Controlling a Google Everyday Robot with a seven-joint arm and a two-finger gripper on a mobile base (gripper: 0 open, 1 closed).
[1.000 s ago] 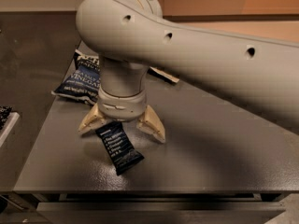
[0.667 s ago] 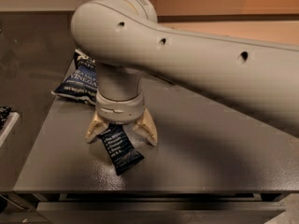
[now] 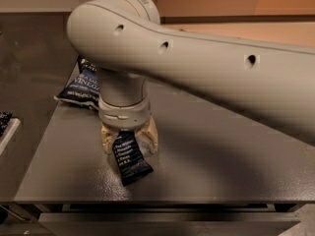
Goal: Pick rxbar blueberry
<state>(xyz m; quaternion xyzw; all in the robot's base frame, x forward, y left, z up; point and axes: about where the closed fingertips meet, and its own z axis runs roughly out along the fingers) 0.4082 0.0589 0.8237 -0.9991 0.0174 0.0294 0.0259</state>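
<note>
The rxbar blueberry, a small dark navy wrapper with pale text, lies on the grey table near its front edge. My gripper points straight down over the bar's upper end. Its tan fingers stand on either side of the bar, closing in on its edges. The lower half of the bar sticks out toward the table's front. The big white arm crosses the view from the right and hides much of the table behind it.
A larger blue "Sea Salt & Vinegar" chip bag lies at the back left of the table, partly behind the arm. A dark and white object sits off the table's left edge. The front edge runs just below the bar.
The gripper has shifted slightly left and down over the bar, and its fingers have drawn in from a wide spread toward the bar's sides. The bar has turned slightly.
</note>
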